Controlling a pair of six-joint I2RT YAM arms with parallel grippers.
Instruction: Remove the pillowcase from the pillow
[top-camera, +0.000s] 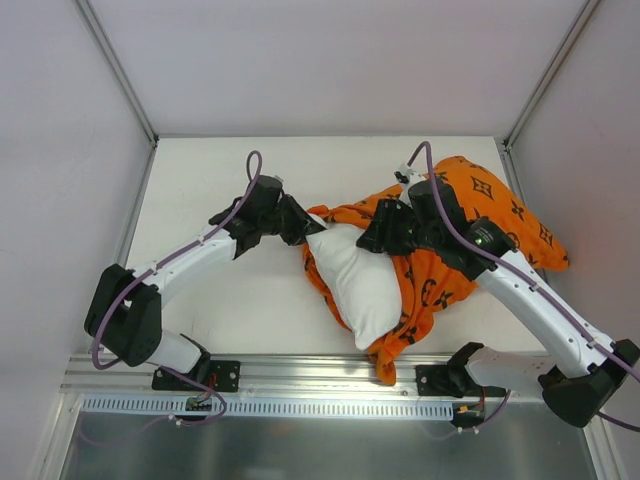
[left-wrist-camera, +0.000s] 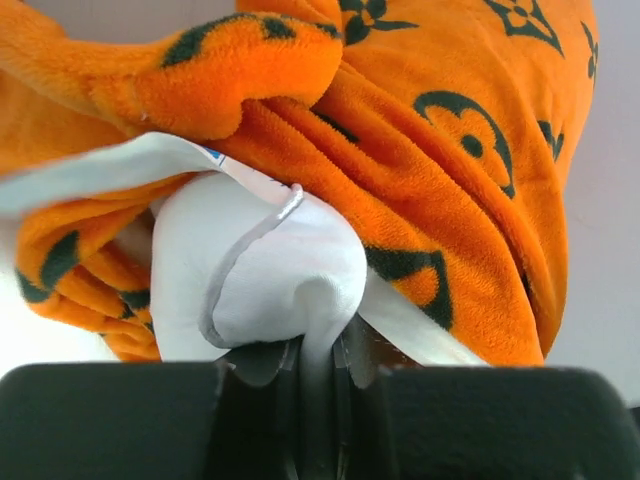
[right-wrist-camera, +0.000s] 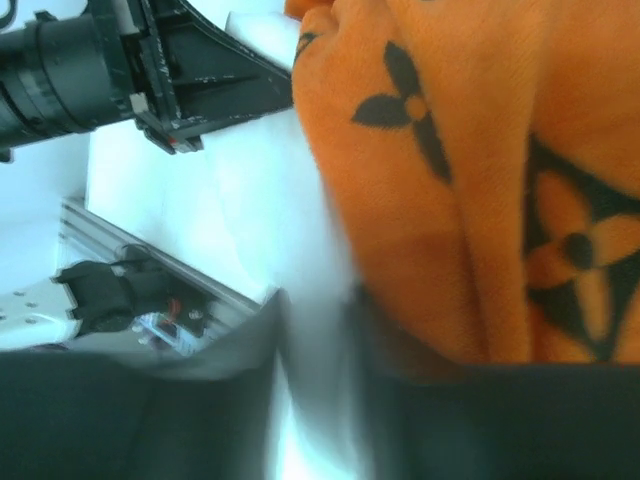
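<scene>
The white pillow (top-camera: 355, 280) lies slantwise mid-table, most of it bare. The orange pillowcase (top-camera: 480, 215) with dark motifs is bunched along its right side and under it. My left gripper (top-camera: 300, 226) is at the pillow's far left corner. In the left wrist view it (left-wrist-camera: 318, 345) is shut on a pinch of white pillow (left-wrist-camera: 270, 270), with the pillowcase (left-wrist-camera: 440, 150) behind. My right gripper (top-camera: 372, 238) sits at the pillowcase's edge by the pillow's far right side. The right wrist view is blurred: a narrow pale gap shows at the gripper (right-wrist-camera: 315, 310), and the pillowcase (right-wrist-camera: 480, 180) hangs behind the right finger.
A metal rail (top-camera: 300, 375) runs along the table's near edge with both arm bases on it. Grey walls close the table on the left, back and right. The left arm (right-wrist-camera: 80, 70) shows in the right wrist view.
</scene>
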